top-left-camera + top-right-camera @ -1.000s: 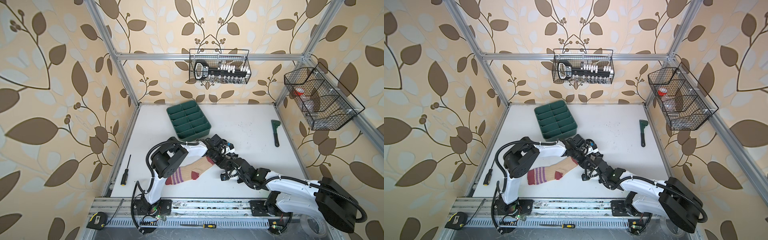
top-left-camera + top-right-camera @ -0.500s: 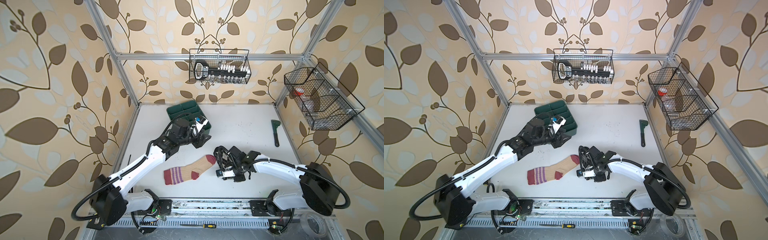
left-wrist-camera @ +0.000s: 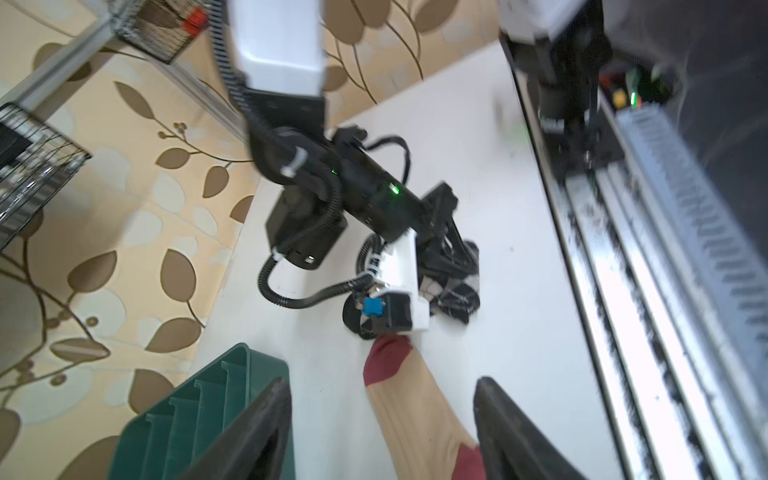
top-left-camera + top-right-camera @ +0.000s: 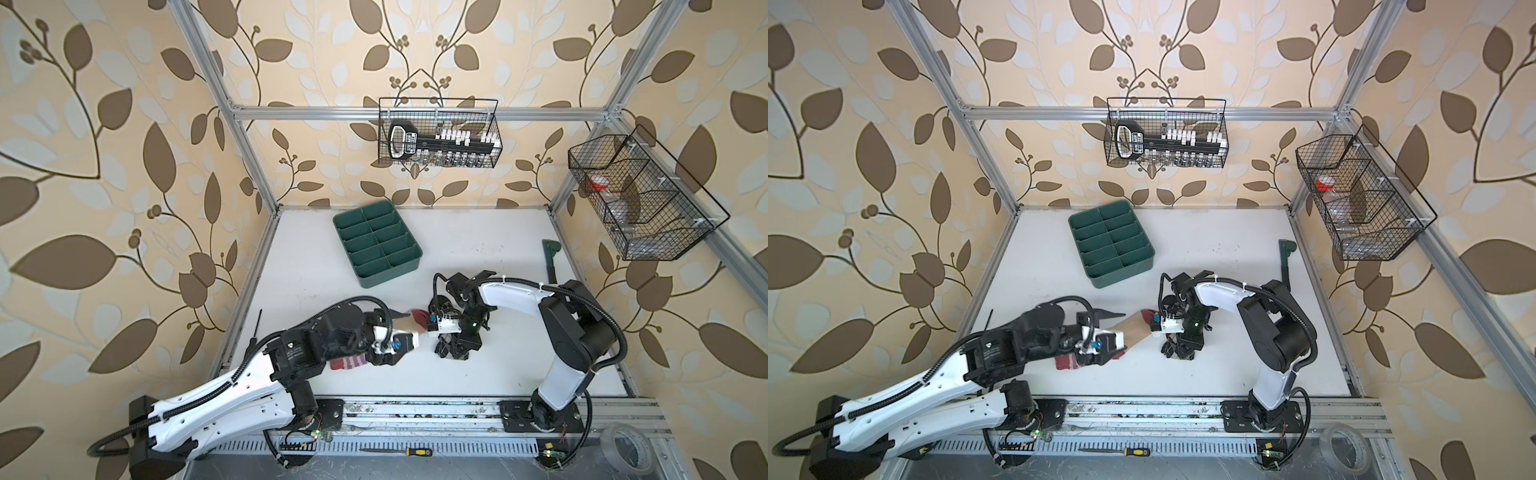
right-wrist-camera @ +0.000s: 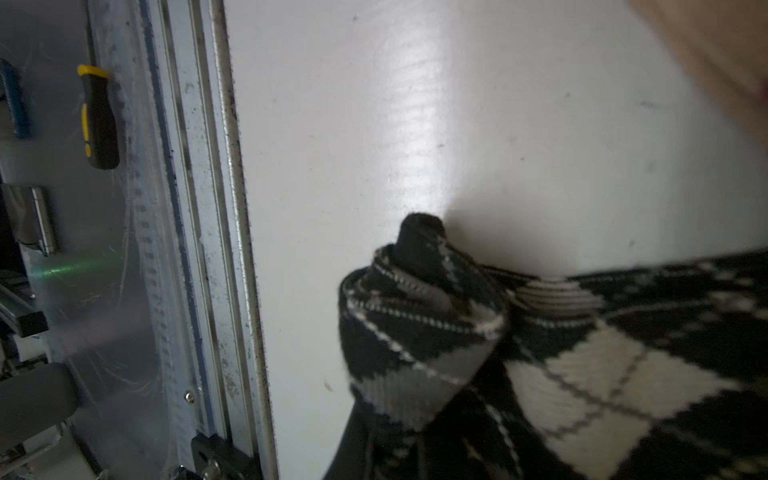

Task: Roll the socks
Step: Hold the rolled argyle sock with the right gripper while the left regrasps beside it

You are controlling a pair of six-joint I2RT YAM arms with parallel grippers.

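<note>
The left fingers (image 3: 270, 424) are standing wide apart, held empty well above the beige sock (image 3: 415, 415). That sock is lying slantwise near the front edge of the surface (image 4: 478, 249), left of middle. Just beside its maroon toe, the black argyle sock (image 5: 582, 365) is sitting bunched, and the right fingers (image 3: 451, 249) are pinching it, closed tight.

bright even light; glare on table (image 5: 419, 137); wrist views blurred at edges
</note>
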